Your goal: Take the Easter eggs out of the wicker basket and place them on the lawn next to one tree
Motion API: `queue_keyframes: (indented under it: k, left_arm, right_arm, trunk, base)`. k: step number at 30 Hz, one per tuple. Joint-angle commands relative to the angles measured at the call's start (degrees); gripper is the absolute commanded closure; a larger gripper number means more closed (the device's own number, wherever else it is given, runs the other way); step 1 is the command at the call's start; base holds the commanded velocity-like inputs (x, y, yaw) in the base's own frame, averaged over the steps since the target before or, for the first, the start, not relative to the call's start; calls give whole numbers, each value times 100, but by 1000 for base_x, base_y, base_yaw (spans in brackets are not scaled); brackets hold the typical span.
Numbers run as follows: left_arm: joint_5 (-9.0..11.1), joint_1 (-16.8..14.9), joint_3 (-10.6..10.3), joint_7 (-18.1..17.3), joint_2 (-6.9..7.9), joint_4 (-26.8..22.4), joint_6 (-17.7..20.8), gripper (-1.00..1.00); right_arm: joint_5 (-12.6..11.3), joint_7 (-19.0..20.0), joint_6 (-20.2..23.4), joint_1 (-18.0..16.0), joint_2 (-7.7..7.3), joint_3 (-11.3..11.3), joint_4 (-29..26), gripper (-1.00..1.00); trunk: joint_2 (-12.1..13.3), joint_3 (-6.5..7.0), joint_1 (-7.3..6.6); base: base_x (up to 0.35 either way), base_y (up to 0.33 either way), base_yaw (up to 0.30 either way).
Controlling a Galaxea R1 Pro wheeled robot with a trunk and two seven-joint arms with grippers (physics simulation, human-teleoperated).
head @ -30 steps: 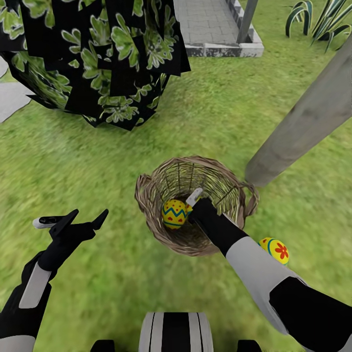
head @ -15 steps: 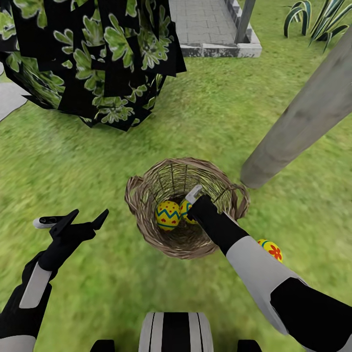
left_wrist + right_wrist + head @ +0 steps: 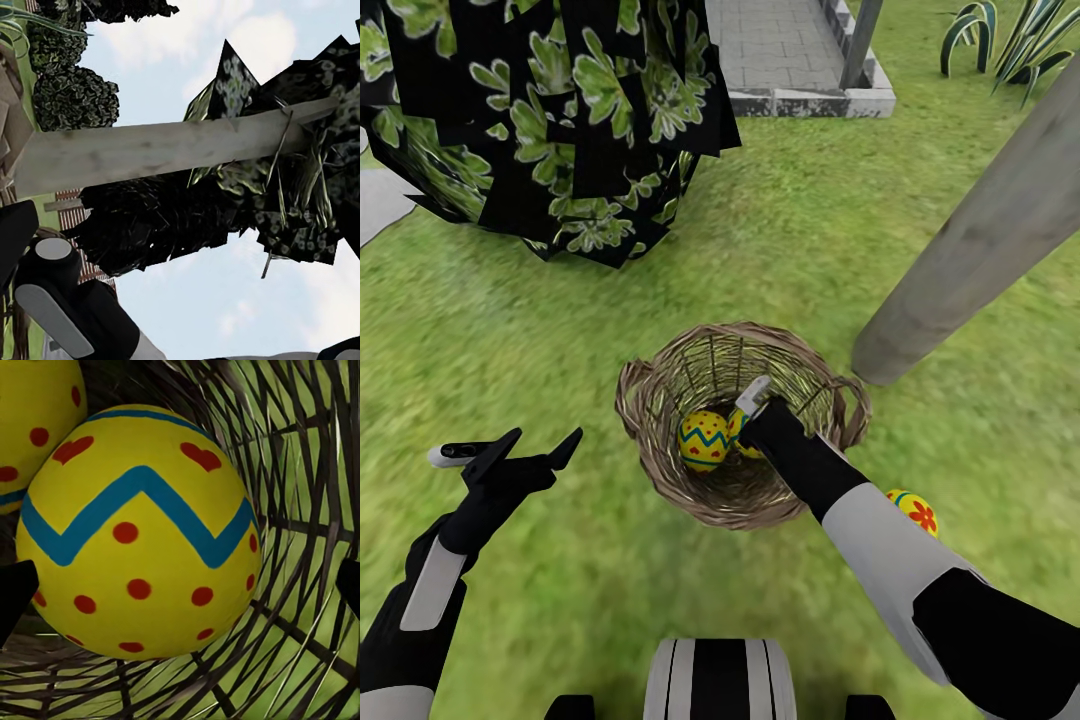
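The wicker basket [image 3: 660,440] stands on the lawn [image 3: 560,330] just in front of me. One yellow Easter egg [image 3: 703,440] with a blue zigzag lies inside it. A second egg [image 3: 737,428] beside it is half hidden by my right gripper [image 3: 748,412], which reaches into the basket. In the right wrist view that egg [image 3: 142,532] sits between the open fingertips [image 3: 15,592], with the other egg [image 3: 37,420] behind. A third egg [image 3: 915,508] lies on the grass by the tree trunk [image 3: 970,250]. My left gripper [image 3: 530,445] hovers open and empty, left of the basket.
A round black-and-green bush [image 3: 550,120] stands at the back left. Grey paving [image 3: 780,50] with a post [image 3: 860,40] lies beyond, and a spiky plant [image 3: 1010,35] at the far right. The left wrist view looks up at a pale trunk [image 3: 165,150] and sky.
The head view shifted slightly a second ago, bringing the second egg in the basket into sight. My right gripper has edged a little deeper towards it. The left arm is still.
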Motion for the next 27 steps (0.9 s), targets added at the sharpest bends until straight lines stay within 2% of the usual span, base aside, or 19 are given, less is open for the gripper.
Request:
queue_keyframes:
  k: [1, 8, 10, 27]
  left_arm:
    - [16, -1, -1, -3, 1, 0, 56, -100]
    - [16, -1, -1, 2, 1, 0, 56, -100]
    - [16, -1, -1, 2, 1, 0, 56, -100]
    - [14, -1, -1, 4, -19, 0, 50, -100]
  right_arm:
    - [57, 46, 22, -3, -1, 8, -4, -100]
    - [26, 51, 19, -3, 0, -16, 70, -100]
    - [25, 54, 19, -3, 4, -18, 63, -100]
    - [24, 54, 19, -3, 8, -26, 6, -100]
  trunk:
    - [-1, -3, -1]
    - [-1, -3, -1]
    - [-4, -48, 4]
    - [-11, -158, 17]
  base:
    - [0, 0, 0]
    - [0, 0, 0]
    - [0, 0, 0]
    - [0, 0, 0]
